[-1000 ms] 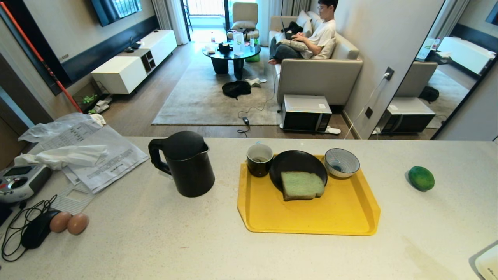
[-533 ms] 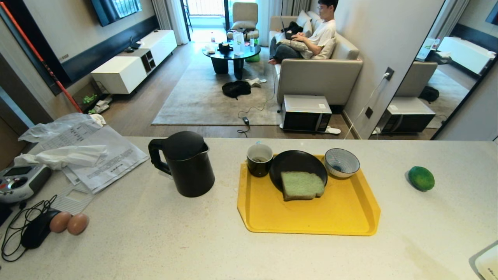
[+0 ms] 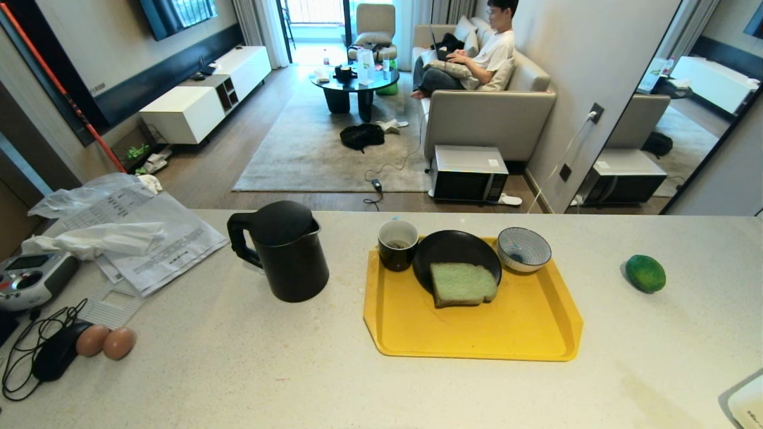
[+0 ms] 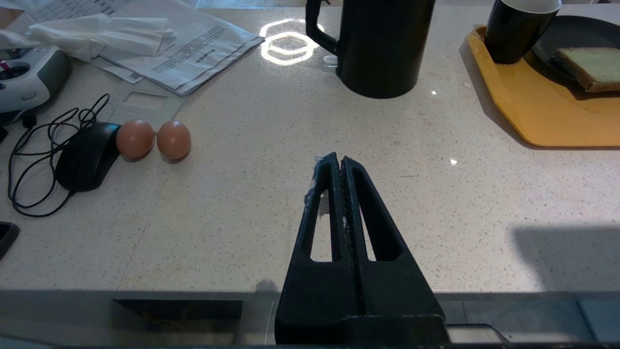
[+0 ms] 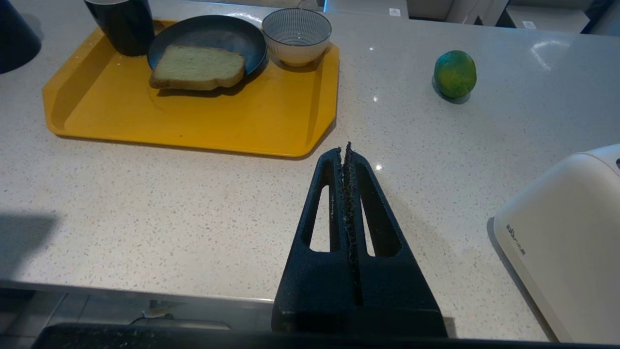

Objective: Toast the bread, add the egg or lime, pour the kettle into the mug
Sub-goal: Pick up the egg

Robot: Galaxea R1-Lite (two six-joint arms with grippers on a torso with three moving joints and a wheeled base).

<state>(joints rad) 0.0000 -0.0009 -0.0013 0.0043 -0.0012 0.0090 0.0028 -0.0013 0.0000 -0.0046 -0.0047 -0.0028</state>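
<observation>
Pale speckled counter [image 3: 250,369] running the full width, seen from above. Toward the middle, a yellow tray [image 3: 477,333] carrying three vessels along its far edge: the black mug [image 3: 397,244] at the far left corner, a black plate [image 3: 456,253] beside it, a blue-striped bowl [image 3: 524,249] at the far right corner. The bread [image 3: 462,284], pale green with a darker crust, lying flat, half on the plate's near rim and half over the tray floor. Left of the tray and apart from it, the kettle [image 3: 285,250], upright, lid on, handle turned toward the counter's left end. Right of the tray, well apart and nearer the right end, the lime [image 3: 645,273] alone on the bare surface. At the left end, papers and a crumpled plastic bag [image 3: 119,232] by the far edge, a handheld controller [image 3: 30,279] below them, then a black mouse [image 3: 56,351] with its coiled cable and two brown eggs [image 3: 106,342] touching each other just beside it. At the near right corner, a white appliance [image 5: 566,242], only partly in view. Both arms low at the near edge, outside the head view: left gripper [image 4: 337,161] with fingers pressed together, holding nothing, above bare counter near the kettle's side; right gripper [image 5: 345,149] likewise closed and empty, just off the tray's near right corner. Beyond the counter, a living room with a person [image 3: 477,53] seated on a sofa.
</observation>
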